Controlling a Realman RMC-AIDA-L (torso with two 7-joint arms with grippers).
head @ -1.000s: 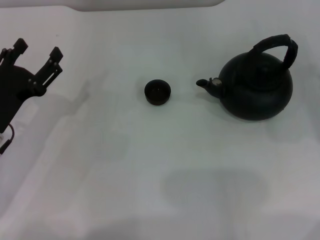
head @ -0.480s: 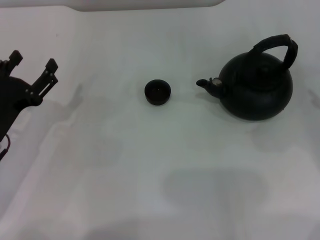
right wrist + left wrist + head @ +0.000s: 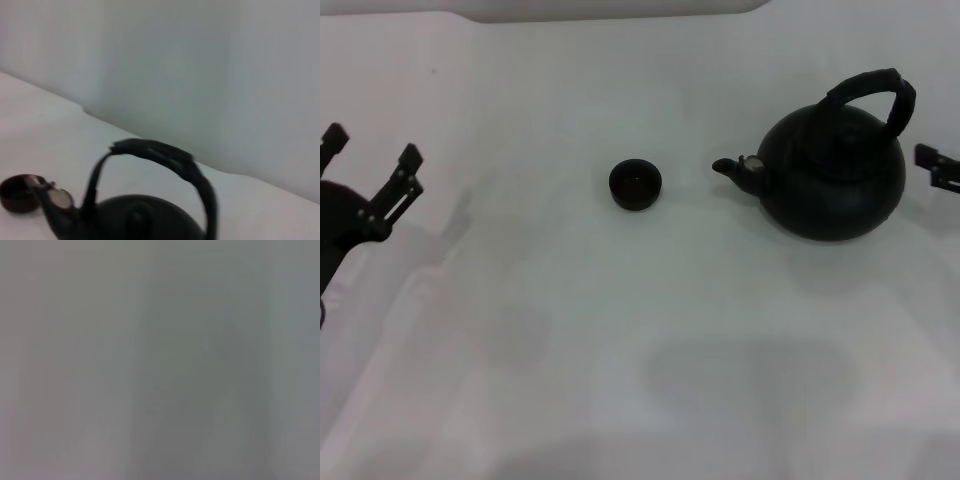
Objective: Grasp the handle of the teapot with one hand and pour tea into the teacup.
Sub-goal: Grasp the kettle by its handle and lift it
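Note:
The teapot (image 3: 835, 175) is a round matte black pot standing at the right of the white table, its short spout (image 3: 725, 166) pointing left toward the teacup (image 3: 635, 185). The handle (image 3: 872, 84) arches over its top, and nothing grips it. The teacup is a tiny dark cup standing alone near the middle. My right gripper (image 3: 937, 166) just shows at the right edge, beside the teapot and apart from it. The right wrist view shows the handle (image 3: 155, 150), the teapot (image 3: 142, 217) and the teacup (image 3: 17, 192). My left gripper (image 3: 370, 148) is open and empty at the far left.
The white table (image 3: 640, 330) stretches around the objects, with its far edge near the top of the head view. A pale wall (image 3: 200, 75) stands behind the table in the right wrist view. The left wrist view shows only a blurred grey surface.
My left gripper has drawn back down and to the left, toward the edge of the view. My right gripper has come into view at the right edge beside the teapot. Teapot and teacup have not moved.

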